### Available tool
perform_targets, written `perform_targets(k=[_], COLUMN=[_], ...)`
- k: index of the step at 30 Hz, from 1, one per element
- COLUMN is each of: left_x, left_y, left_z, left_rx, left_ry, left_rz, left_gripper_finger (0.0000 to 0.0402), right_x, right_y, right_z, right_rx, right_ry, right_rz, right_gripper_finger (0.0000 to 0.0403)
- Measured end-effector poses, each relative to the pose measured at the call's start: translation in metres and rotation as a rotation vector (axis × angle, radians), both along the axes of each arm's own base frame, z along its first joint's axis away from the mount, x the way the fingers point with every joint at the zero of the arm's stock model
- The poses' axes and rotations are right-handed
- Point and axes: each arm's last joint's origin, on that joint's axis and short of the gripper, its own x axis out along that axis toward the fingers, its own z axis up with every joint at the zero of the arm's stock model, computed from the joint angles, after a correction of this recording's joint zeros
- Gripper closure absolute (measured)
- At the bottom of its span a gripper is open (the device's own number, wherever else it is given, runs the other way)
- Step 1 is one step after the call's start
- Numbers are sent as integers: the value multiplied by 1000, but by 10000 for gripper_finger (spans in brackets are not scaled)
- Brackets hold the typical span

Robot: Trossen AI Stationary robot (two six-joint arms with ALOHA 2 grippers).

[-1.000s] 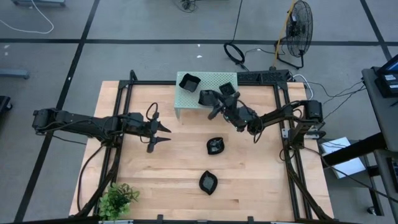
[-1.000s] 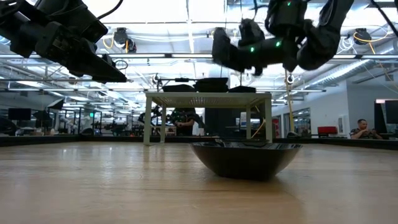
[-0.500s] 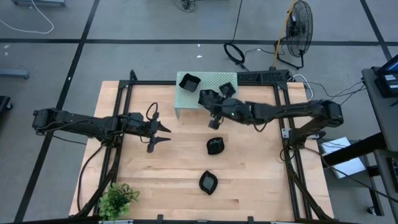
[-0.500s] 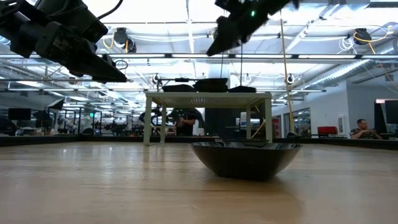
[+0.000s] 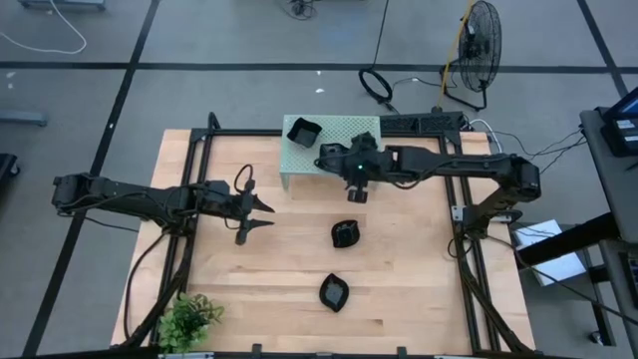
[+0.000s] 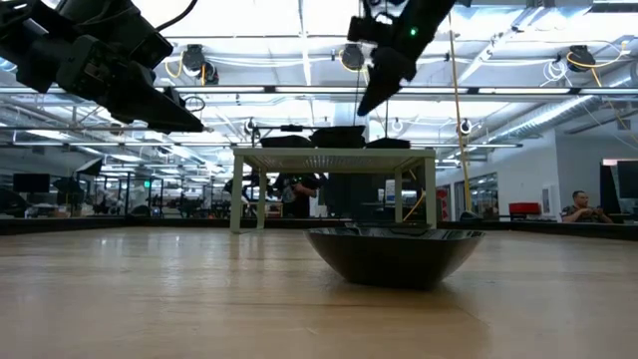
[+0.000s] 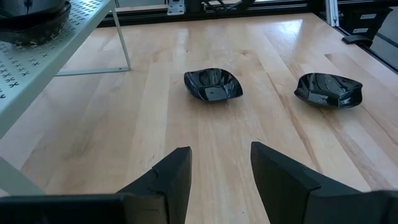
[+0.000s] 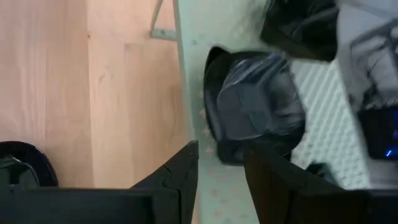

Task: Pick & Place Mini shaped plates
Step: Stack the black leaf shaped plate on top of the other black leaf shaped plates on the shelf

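- High view: we see the wooden worktop (image 5: 399,289) with a pale green perforated stand (image 5: 299,158) at its far edge. A square black plate (image 5: 302,131) sits on the stand's far left corner, and a second black plate (image 5: 330,157) lies on the stand just left of the right gripper (image 5: 356,189).
- The right gripper hangs over the stand's near edge; from here we cannot tell how its fingers stand.
- Two more black plates lie on the worktop: a squarish plate (image 5: 345,234) near the middle and a wavy-edged plate (image 5: 334,292) nearer to us, well apart from each other.
- The left gripper (image 5: 261,217) hovers over the left half of the worktop, its fingers spread apart and empty. A small green plant (image 5: 189,317) stands at the near left corner.
- Low view: a black plate (image 6: 396,254) rests on the worktop in front of the stand (image 6: 334,160); both grippers hang above, the left one (image 6: 184,118) at the left.
- Left wrist view: the left gripper's fingers (image 7: 177,174) stand apart with nothing between them; beyond them lie the squarish plate (image 7: 212,84) and the wavy-edged plate (image 7: 328,89), apart from each other.
- Right wrist view: the right gripper's fingers (image 8: 183,171) stand apart and empty, just beside a black plate (image 8: 255,112) that lies on the stand's perforated top (image 8: 323,93).
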Motion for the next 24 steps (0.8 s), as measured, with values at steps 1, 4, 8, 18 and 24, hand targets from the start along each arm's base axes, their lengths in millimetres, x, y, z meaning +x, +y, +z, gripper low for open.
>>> perform_targets(k=[1,4,8,18,24], left_x=[0,0,0,0,0], left_y=[0,0,0,0,0], left_z=[0,0,0,0,0], left_rx=[0,0,0,-1,-1], left_ry=[0,0,0,0,0], left_rz=[0,0,0,0,0], left_gripper_finger=[231,231,231,231,231], right_x=[1,2,2,8,10], right_y=[0,2,3,1,-1], right_z=[-1,-9,-5,-18,-16], right_rx=[-12,-18,-48,-89,-160], right_ry=[8,52,44,125,128], right_rz=[14,39,71,129,123], right_gripper_finger=[284,285,295,330,354])
